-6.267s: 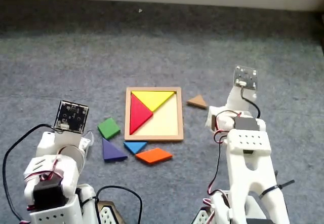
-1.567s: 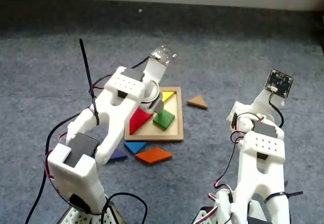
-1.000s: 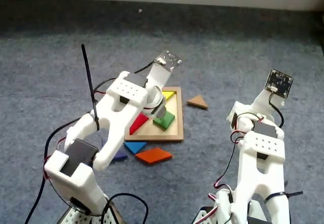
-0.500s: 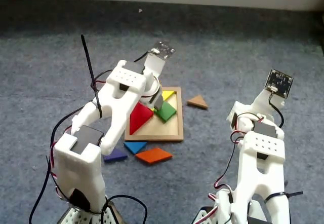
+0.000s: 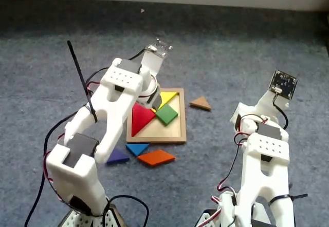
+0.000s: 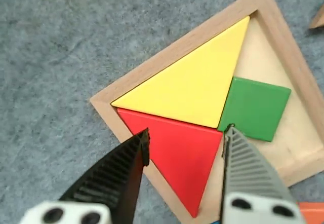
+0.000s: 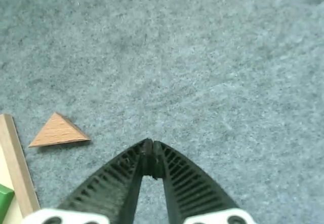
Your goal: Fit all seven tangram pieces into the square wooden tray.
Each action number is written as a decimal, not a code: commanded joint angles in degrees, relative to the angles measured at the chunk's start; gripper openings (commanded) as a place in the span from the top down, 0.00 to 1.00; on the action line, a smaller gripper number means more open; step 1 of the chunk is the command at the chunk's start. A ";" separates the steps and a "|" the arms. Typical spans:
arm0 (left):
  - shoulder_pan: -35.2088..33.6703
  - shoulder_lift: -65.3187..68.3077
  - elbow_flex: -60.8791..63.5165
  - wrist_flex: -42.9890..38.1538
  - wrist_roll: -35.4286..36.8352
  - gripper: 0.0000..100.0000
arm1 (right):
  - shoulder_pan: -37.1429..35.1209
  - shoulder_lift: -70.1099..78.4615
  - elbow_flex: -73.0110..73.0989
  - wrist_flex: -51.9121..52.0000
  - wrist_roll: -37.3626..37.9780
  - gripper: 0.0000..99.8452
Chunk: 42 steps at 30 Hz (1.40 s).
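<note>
Tray (image 5: 183, 121): square, wooden, on grey carpet (image 5: 257, 57).
In tray: yellow triangle (image 6: 190, 89), red triangle (image 6: 177, 155) and green square (image 6: 254, 108), all touching.
Beside tray: tan triangle (image 5: 200, 103), blue triangle (image 5: 137, 148), orange parallelogram (image 5: 156, 157), purple triangle (image 5: 117, 157).
Left gripper (image 6: 185, 138): jaws apart, above red triangle.
Right gripper (image 7: 152, 158): jaws together, near tan triangle.

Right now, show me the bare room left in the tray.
Bare floor runs along the tray rim past the green square and beside the yellow triangle. The corner by the red triangle is crowded, with the left gripper over it.
</note>
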 commanded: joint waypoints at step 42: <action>1.63 -45.23 55.52 -10.02 -27.08 0.76 | 0.22 -1.89 -0.75 -1.27 -0.18 0.99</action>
